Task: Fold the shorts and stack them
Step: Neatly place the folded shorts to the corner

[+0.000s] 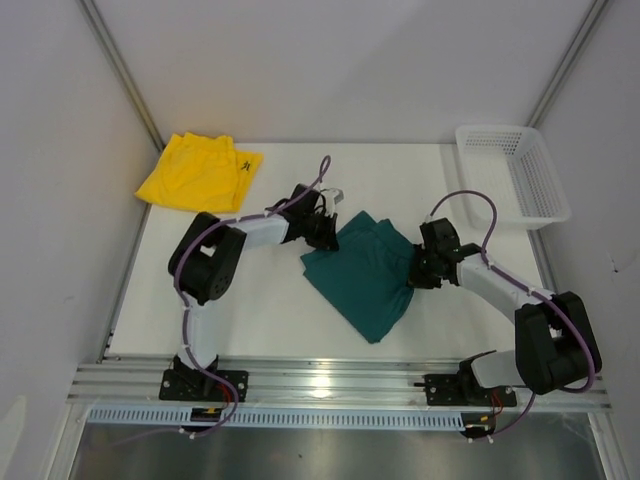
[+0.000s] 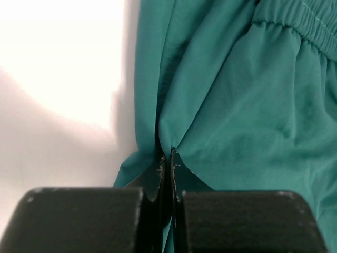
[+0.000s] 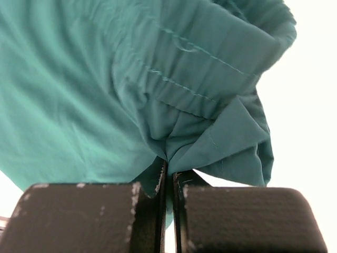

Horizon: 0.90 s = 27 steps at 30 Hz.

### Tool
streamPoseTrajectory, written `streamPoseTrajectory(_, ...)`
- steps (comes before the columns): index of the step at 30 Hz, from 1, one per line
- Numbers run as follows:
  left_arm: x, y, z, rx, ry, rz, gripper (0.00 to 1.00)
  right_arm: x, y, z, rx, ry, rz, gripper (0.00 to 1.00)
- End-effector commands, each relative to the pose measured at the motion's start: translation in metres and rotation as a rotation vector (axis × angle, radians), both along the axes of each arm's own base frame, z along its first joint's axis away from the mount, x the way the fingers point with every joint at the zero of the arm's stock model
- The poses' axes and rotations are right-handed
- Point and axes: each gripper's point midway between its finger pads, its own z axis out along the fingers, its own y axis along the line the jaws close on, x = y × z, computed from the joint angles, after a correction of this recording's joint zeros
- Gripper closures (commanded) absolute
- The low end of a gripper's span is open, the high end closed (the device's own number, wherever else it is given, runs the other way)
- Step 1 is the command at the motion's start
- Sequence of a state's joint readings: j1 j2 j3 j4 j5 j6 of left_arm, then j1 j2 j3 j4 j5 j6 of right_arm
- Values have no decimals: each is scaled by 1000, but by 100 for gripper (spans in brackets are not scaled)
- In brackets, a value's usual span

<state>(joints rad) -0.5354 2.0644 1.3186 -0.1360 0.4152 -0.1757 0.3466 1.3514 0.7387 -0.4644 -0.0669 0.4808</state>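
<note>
Locate the dark teal shorts point(image 1: 365, 275) near the centre of the table point(image 1: 250, 320), lying crumpled between the two arms. The left arm point(image 1: 250, 235) reaches in from the left. Its jaws are clenched on a fold at the left edge of the teal fabric. In the left wrist view, the two black fingers point(image 2: 79, 221) press together with a thin pleat of cloth pinched between them. The gathered elastic waistband point(image 2: 310, 26) shows at the upper right of that view.

The right arm point(image 1: 500, 285) reaches in from the right. Its jaws are likewise clenched on the teal shorts, at their right edge. In the right wrist view, the cloth bunches upward from the pinch, and a stitched seam runs across it.

The yellow shorts point(image 1: 200, 172) lie at the far left corner of the table, dark logo facing up. They are well apart from the teal pair, and neither arm touches them.

A white mesh basket point(image 1: 540, 195) sits at the far right corner.
</note>
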Motion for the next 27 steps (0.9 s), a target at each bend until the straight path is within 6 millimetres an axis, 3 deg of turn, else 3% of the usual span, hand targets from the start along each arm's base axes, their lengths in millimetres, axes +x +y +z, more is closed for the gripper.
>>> streamPoseTrajectory(1,-9,25,7,11,6,217,100,32,11,17,14,-78,55,100)
streamPoseTrajectory(2,-4,32,10,15,-25,285,100,37,13,18,15,-92,73,100)
streamPoseTrajectory(3,-25,47,-9,46,20,317,100,41,15,14,10,-82,82,95)
streamPoseTrajectory(4,-22,45,10,-19,-8,371,100,46,17,15,11,-92,90,91)
streamPoseTrajectory(5,-23,49,12,-22,-18,420,100,56,20,22,14,-116,99,87)
streamPoseTrajectory(6,-47,62,-8,1,38,462,100,60,22,17,9,-106,105,82)
streamPoseTrajectory(7,-50,60,5,-27,9,480,100,65,25,18,14,-114,112,77)
streamPoseTrajectory(8,-57,71,-2,11,-2,532,100,72,27,23,16,-128,112,71)
streamPoseTrajectory(9,-63,79,-4,27,-9,585,98,75,29,23,20,-131,117,53)
streamPoseTrajectory(10,-69,79,-2,37,-25,597,89,77,34,23,45,-130,131,45)
streamPoseTrajectory(11,-69,84,7,30,-56,629,79,75,37,22,65,-127,136,30)
streamPoseTrajectory(12,-71,85,9,20,-55,640,67,74,40,25,86,-136,141,24)
streamPoseTrajectory(13,-71,84,14,8,-61,641,48,74,47,29,135,-151,159,16)
streamPoseTrajectory(14,-70,83,23,-11,-74,642,37,68,47,24,152,-139,160,3)
streamPoseTrajectory(15,-70,83,28,-12,-78,638,17,68,50,31,198,-161,164,1)
streamPoseTrajectory(18,-71,83,44,-28,-95,625,1,58,46,28,242,-157,157,0)
streamPoseTrajectory(22,-66,83,68,-52,-126,620,1,50,34,34,247,-178,136,1)
streamPoseTrajectory(27,-63,88,59,-47,-80,597,1,38,24,31,215,-160,110,1)
